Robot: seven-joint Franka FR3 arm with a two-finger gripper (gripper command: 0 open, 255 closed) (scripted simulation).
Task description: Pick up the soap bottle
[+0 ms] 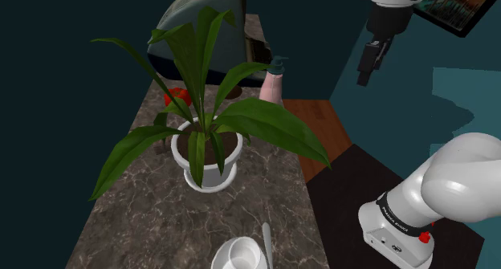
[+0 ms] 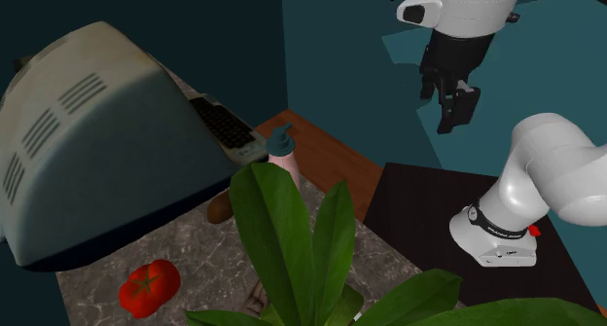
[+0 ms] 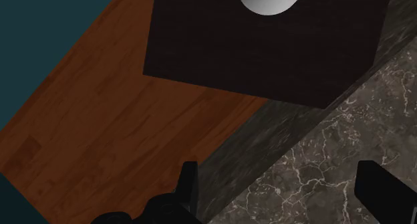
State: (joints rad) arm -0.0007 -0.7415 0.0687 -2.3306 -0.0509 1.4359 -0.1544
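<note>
A dark marbled counter (image 1: 152,227) runs away from the shoulder camera, its near end cut off by the picture. At its far end sits a bulky grey monitor (image 2: 88,139), largely screened by leaves in the shoulder view. The white arm (image 1: 458,179) rises from a dark box stand (image 2: 428,227) beside the counter, over a wooden floor (image 3: 100,136). Mid-counter a broad-leaved plant (image 1: 201,75) grows from a white pot (image 1: 207,173).

The jaws hang high above the gap between stand and counter, well apart from everything on the counter. In the wrist view the two black fingers (image 3: 189,184) stand wide apart with nothing between them.

A keyboard (image 2: 229,127) pokes out from behind the monitor. The soap bottle (image 1: 271,84), pink with a teal pump, stands upright at the counter's edge near the monitor, on the arm's side. In the second exterior view a leaf hides the lower part of the soap bottle (image 2: 284,157).

A white cup (image 1: 239,255) is cropped by the shoulder view's lower edge. A red tomato (image 2: 149,283) lies by the monitor. A brown lump (image 2: 219,208) under the monitor's edge is too hidden to name.
</note>
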